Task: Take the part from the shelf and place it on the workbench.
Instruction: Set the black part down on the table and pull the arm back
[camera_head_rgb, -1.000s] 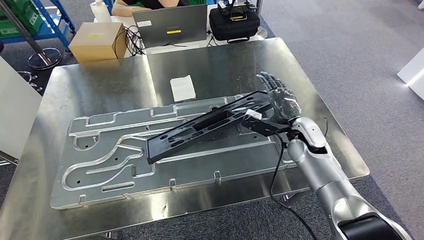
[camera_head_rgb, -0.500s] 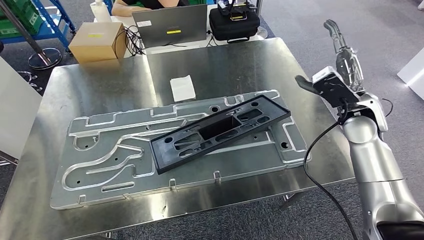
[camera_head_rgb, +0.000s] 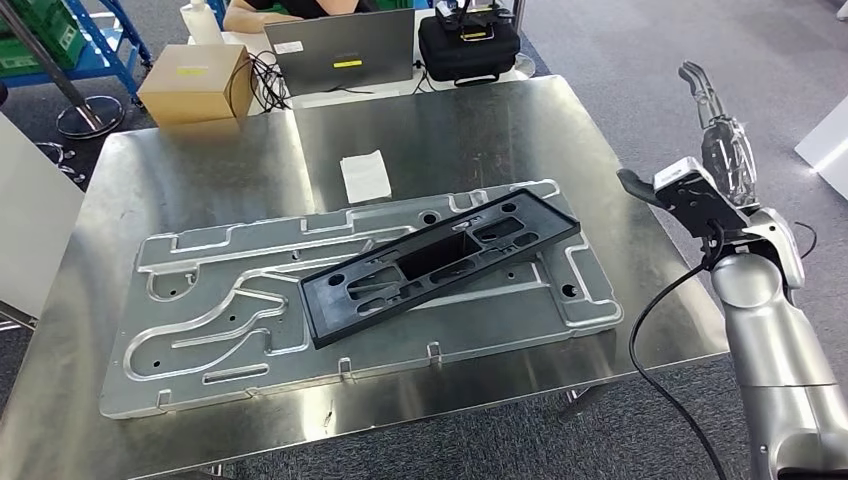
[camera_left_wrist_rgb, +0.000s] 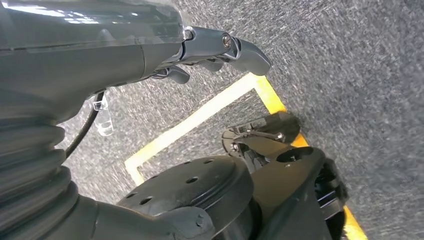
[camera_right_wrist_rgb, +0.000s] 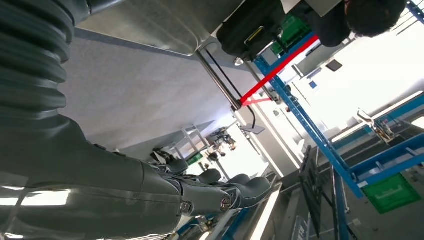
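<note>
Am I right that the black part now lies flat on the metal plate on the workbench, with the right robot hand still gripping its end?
Not quite: the head view shows the right robot hand raised clear beside the workbench, holding nothing. The black part does lie on the metal plate.

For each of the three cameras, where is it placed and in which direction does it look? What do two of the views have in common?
Head view: high on the body, looking forward and down at the workbench, the black part on the metal plate, and the raised right hand.
Left wrist view: behind the left hand, facing the carpet and yellow floor tape.
Right wrist view: behind the right hand, facing blue shelving.
Shared: head and right wrist views both show the right hand and black case.
</note>
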